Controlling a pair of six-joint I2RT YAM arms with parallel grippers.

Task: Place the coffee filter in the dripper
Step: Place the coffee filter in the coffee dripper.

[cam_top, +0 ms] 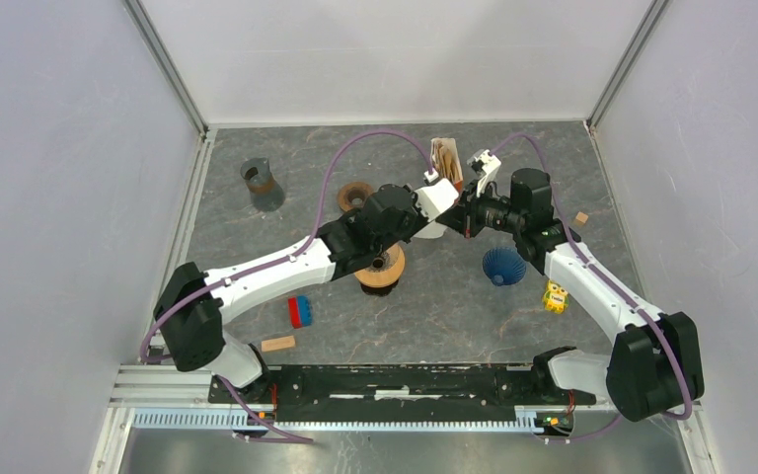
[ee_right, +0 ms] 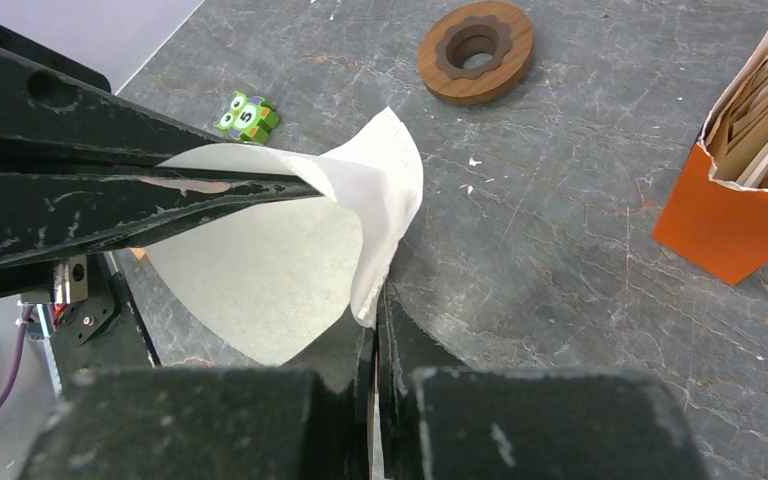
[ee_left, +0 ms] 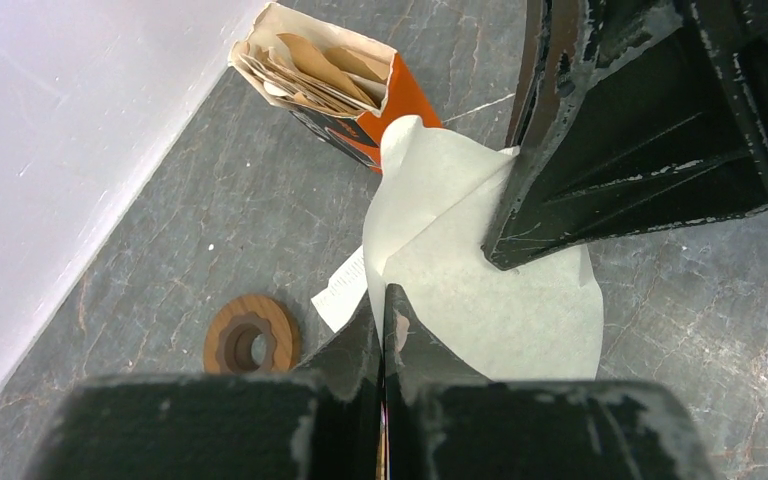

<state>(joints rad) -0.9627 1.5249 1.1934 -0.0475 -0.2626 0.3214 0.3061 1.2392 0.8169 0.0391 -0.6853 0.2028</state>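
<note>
A white paper coffee filter (ee_left: 490, 300) hangs above the table, held from two sides. My left gripper (ee_left: 385, 300) is shut on one edge of it. My right gripper (ee_right: 375, 305) is shut on the opposite edge of the filter (ee_right: 260, 290), which has spread a little into a cone. In the top view both grippers meet at the back middle, the left gripper (cam_top: 449, 200) beside the right gripper (cam_top: 466, 211). The blue ribbed dripper (cam_top: 503, 265) stands on the table to the right, below the right forearm and apart from the filter.
An orange box of brown filters (cam_top: 446, 161) stands just behind the grippers. Nearby are a wooden ring (cam_top: 355, 196), an orange-brown round piece (cam_top: 380, 269) under the left arm, a dark cup (cam_top: 259, 176), a blue-red block (cam_top: 300, 311), a wooden block (cam_top: 277, 344) and a yellow toy (cam_top: 555, 296).
</note>
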